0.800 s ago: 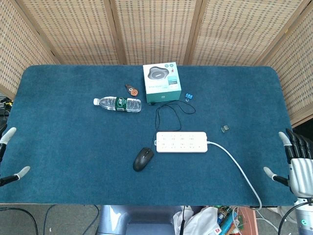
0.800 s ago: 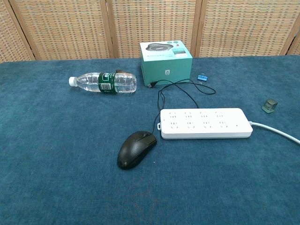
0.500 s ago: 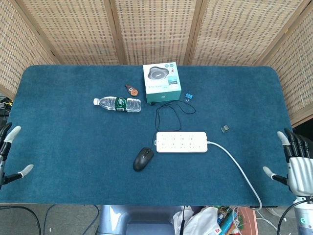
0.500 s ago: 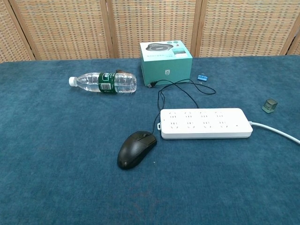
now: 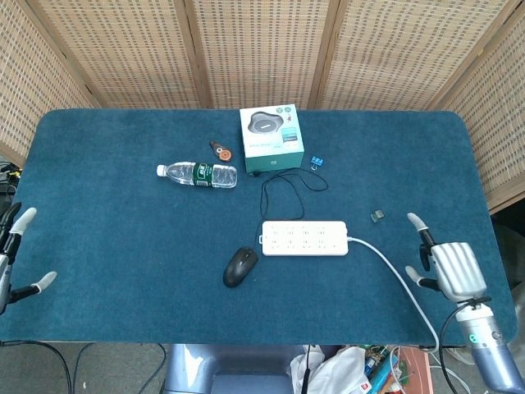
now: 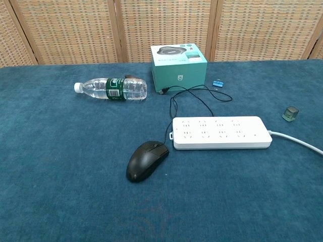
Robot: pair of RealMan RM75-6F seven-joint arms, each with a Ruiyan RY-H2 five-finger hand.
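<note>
Hovering empty with fingers spread, the right hand [image 5: 449, 267] sits nearest the white cable [image 5: 394, 273], probably light, limp, best pinched mid-run; the left hand [image 5: 12, 254] also holds nothing.

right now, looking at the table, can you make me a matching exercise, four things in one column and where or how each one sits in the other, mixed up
Things:
1. water bottle
2. black mouse
3. teal box
4. right hand

Places or states:
A. upright at the back of the table, its picture side facing up
B. open, over the table's near right corner, beside the white cable
C. lying on its side, cap pointing left
D. just in front of the white power strip's left end

Pairs: 1-C, 2-D, 3-A, 4-B
</note>
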